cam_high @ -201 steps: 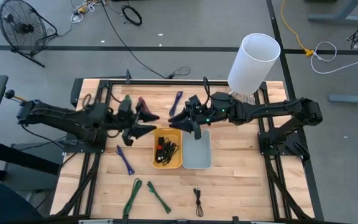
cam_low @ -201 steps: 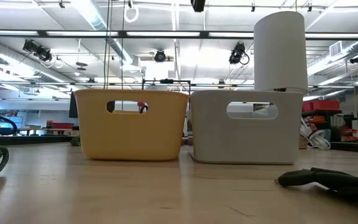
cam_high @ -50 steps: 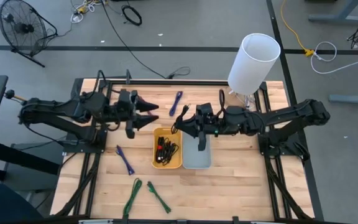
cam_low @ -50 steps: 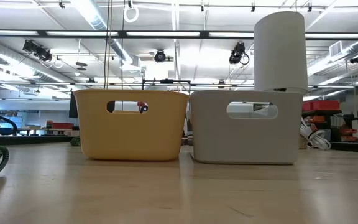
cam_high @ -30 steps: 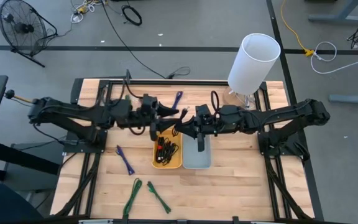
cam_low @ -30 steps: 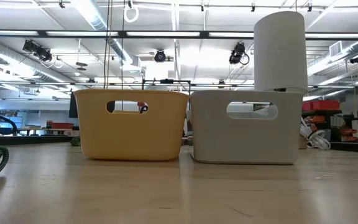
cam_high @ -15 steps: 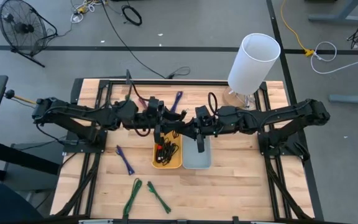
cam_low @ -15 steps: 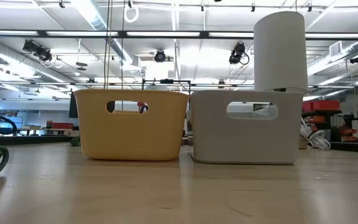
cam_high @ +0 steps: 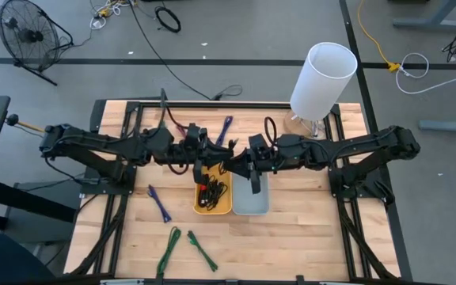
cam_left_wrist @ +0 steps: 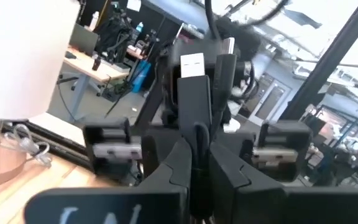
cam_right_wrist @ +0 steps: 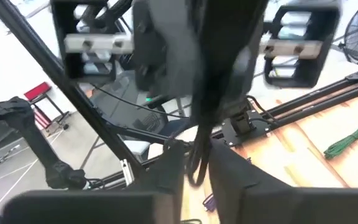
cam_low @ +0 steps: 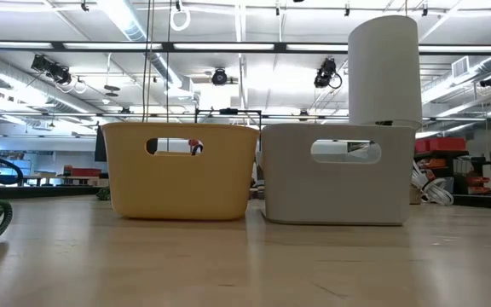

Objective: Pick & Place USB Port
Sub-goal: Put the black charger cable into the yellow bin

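Left gripper (cam_left_wrist: 197, 147) was seen clamped on the black USB cable (cam_left_wrist: 194, 99), just under its plug (cam_left_wrist: 193, 66), which was pointed up with the metal end on top. The cable was held in the air over the far part of the table (cam_high: 307, 237), above the far end of the yellow bin (cam_high: 197, 198) and the grey bin (cam_high: 252, 203). Right gripper (cam_right_wrist: 196, 163) was met nose to nose with the left one, and the same cable was passed between them. Whether the right gripper was clamped on it or already loosened could not be told.

The two bins were set touching, side by side, in the middle of the table. Black cables (cam_high: 213, 190) were kept in the yellow bin. On the near side of the table, green ties (cam_high: 169, 248) were laid, and a purple tie (cam_high: 159, 204) was laid left of the yellow bin. Another purple tie (cam_high: 226, 127) was placed near the far edge. At the far right corner a tall white cylinder (cam_high: 323, 79) was stood. On the floor, far to the left, a fan (cam_high: 26, 36) was seen.
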Action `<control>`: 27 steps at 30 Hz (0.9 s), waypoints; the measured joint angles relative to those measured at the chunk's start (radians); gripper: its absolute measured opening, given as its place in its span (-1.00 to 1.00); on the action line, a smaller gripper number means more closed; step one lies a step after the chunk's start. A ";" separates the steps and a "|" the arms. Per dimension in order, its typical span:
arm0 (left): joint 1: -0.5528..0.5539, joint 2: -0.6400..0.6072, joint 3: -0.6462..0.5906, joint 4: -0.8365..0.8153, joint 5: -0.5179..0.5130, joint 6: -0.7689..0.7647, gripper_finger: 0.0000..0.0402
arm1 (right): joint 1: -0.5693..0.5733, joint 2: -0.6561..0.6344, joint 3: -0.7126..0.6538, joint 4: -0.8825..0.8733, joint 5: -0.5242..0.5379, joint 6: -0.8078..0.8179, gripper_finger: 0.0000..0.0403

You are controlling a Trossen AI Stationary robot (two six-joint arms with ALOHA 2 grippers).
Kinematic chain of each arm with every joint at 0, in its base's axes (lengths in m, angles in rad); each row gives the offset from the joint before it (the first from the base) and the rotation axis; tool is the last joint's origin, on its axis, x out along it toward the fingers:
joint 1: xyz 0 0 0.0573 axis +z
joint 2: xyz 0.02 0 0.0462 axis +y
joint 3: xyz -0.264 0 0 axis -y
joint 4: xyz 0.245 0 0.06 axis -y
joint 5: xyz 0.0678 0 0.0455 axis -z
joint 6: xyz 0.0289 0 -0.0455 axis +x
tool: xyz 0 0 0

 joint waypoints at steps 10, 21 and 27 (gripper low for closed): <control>0.000 -0.059 0.002 -0.177 -0.072 -0.026 -0.86 | -0.012 -0.003 0.000 -0.065 -0.004 -0.006 -0.13; -0.054 -0.064 -0.006 -0.607 -0.218 -0.305 -0.86 | -0.055 -0.112 0.000 -0.285 0.000 -0.034 -0.08; -0.094 -0.063 -0.118 -0.610 -0.262 -0.520 -0.86 | -0.079 -0.184 0.000 -0.336 0.005 -0.088 -0.16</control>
